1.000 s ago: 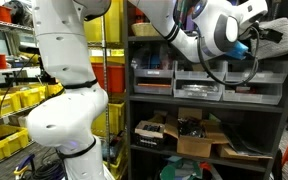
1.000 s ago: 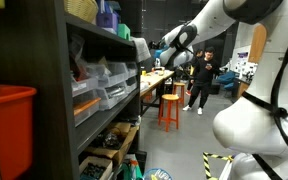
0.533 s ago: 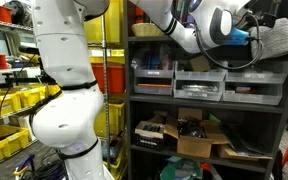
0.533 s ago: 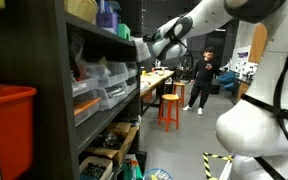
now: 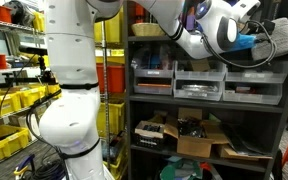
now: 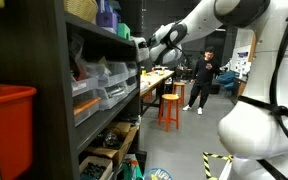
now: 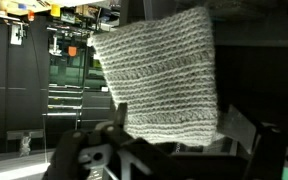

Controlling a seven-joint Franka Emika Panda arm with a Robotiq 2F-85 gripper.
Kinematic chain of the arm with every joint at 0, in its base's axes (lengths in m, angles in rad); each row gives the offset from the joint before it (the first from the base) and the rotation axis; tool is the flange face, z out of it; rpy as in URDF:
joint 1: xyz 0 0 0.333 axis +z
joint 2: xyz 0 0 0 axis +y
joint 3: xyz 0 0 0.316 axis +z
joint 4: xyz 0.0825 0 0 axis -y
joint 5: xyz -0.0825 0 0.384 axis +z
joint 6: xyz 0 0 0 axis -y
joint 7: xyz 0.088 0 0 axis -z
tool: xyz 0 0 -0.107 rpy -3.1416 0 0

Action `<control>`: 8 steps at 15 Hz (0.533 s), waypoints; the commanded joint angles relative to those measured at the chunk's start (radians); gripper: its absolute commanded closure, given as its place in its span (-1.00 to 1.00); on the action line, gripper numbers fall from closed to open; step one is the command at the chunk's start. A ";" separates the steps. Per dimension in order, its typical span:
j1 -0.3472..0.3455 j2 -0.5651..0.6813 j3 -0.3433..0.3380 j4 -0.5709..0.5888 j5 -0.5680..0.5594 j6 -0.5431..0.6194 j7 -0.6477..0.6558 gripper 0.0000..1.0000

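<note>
A grey knitted cloth (image 7: 159, 70) hangs over the front of the top shelf and fills the middle of the wrist view. My gripper (image 7: 177, 121) is open, with one finger (image 7: 119, 116) at the cloth's left edge and the other finger (image 7: 236, 126) at its right edge; the cloth's lower hem lies between them. In an exterior view the gripper (image 5: 254, 40) is at top-shelf height, right against the cloth (image 5: 277, 38). In an exterior view the gripper (image 6: 138, 50) reaches the shelf's edge; the cloth shows as a small pale piece there.
The black shelving unit (image 5: 209, 105) holds grey drawer bins (image 5: 199, 85) and cardboard boxes (image 5: 199, 138) below. Yellow bins (image 5: 9, 105) stand beside the robot's base. A red bin (image 6: 9, 125) sits close to the camera. A person (image 6: 199, 80) and an orange stool (image 6: 169, 108) stand in the aisle.
The arm has moved in toward the shelf, bringing the open gripper up to the cloth. The cloth has not moved and the jaws stay wide.
</note>
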 commanded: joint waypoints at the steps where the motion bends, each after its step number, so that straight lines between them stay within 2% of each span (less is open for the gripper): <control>1: -0.003 0.056 -0.003 0.115 0.007 0.000 -0.062 -1.00; 5: 0.021 0.113 -0.008 0.233 0.061 0.000 -0.147 -1.00; 8: 0.038 0.142 -0.009 0.268 0.060 0.003 -0.190 -1.00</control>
